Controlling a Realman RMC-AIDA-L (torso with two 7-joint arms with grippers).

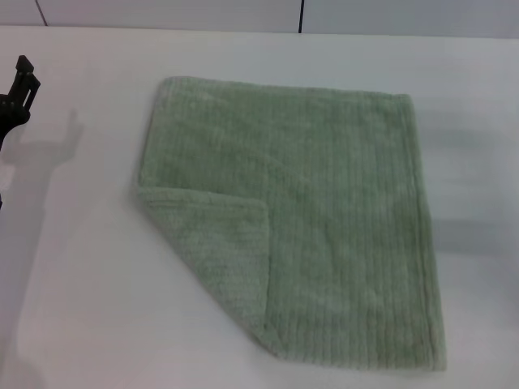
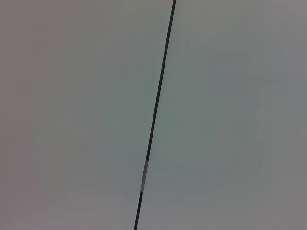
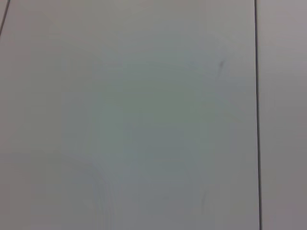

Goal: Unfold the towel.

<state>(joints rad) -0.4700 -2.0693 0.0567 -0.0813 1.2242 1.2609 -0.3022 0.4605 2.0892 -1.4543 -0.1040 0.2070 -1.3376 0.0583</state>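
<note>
The pale sage-green towel lies flat on the white table in the head view, filling the middle. Its near left corner is folded over onto the cloth as a triangular flap. My left gripper shows as a dark part at the far left edge of the head view, well clear of the towel, raised over the table. My right gripper is out of view. Both wrist views show only pale grey panels with thin dark seams, and no towel.
The table's far edge meets a grey wall with dark vertical seams. Bare white table lies to the left, right and front of the towel.
</note>
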